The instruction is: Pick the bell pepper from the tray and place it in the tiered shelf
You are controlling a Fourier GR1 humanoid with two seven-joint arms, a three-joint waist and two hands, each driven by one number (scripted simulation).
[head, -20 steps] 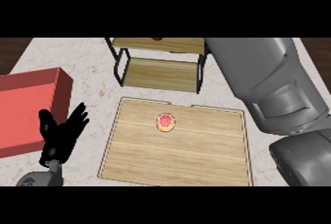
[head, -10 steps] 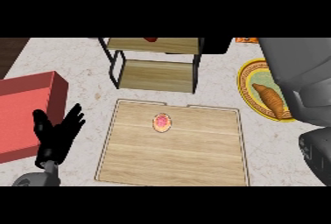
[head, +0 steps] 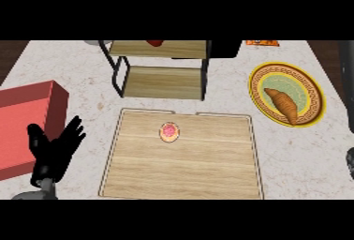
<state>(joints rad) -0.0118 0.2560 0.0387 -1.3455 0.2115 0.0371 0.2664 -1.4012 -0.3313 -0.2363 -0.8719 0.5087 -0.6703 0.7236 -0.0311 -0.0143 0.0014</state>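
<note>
A pastry [head: 169, 132], small, round and pink-red with a yellowish rim, lies on the wooden tray [head: 187, 173], a little above the tray's middle. The tiered shelf [head: 160, 80], with a dark frame and wooden boards, stands just beyond the tray's far edge. My left hand [head: 50, 151] rests open with fingers up at the lower left, beside the tray's left edge and apart from the pastry. My right hand does not show; only a grey piece of its arm [head: 350, 163] appears at the right edge.
A red box [head: 26, 125] sits at the left, behind my left hand. A yellow patterned plate [head: 259, 77] holding a croissant [head: 283, 104] lies at the right. A small red item [head: 155, 43] sits on the shelf's top board. An orange object [head: 262, 42] lies at the far edge.
My right arm has drawn off to the right, out of the picture, uncovering the plate with the croissant. The left hand and the pastry have stayed in place.
</note>
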